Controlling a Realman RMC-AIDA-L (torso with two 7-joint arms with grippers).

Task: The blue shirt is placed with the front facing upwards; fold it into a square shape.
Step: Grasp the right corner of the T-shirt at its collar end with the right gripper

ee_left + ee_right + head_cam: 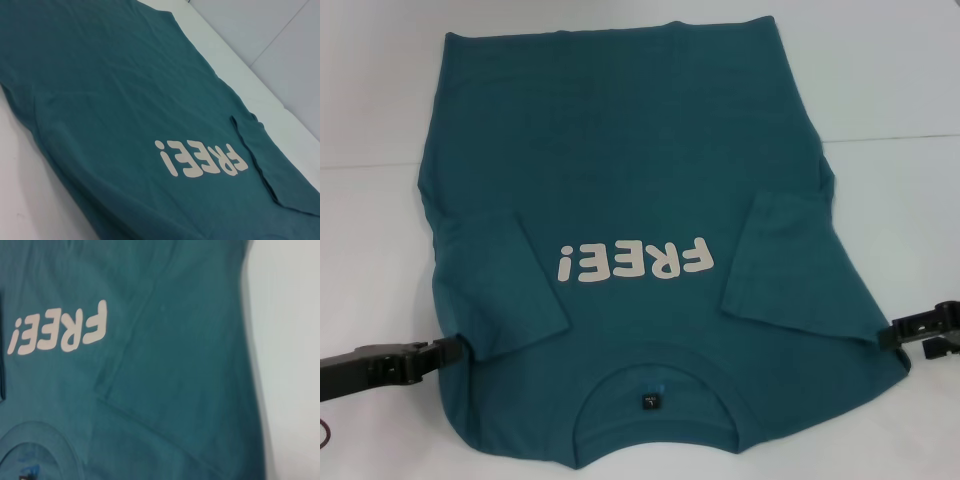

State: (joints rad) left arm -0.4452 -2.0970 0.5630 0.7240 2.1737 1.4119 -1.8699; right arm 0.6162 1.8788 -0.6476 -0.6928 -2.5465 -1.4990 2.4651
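Note:
The blue shirt (640, 190) lies flat and front up on the white table, its collar (655, 380) and small black tag (651, 402) nearest me. White "FREE!" lettering (632, 262) reads upside down from here. Both short sleeves are folded inward over the body, one on the left (500, 285) and one on the right (775, 255). My left gripper (455, 352) sits at the shirt's left shoulder edge. My right gripper (895, 335) sits at the right shoulder edge. The wrist views show shirt cloth (110, 100) (175, 365), lettering and some of the white table.
White table surface (370, 250) surrounds the shirt on both sides, with a seam line (890, 138) running across behind it. The shirt's hem reaches the far part of the table (620, 25).

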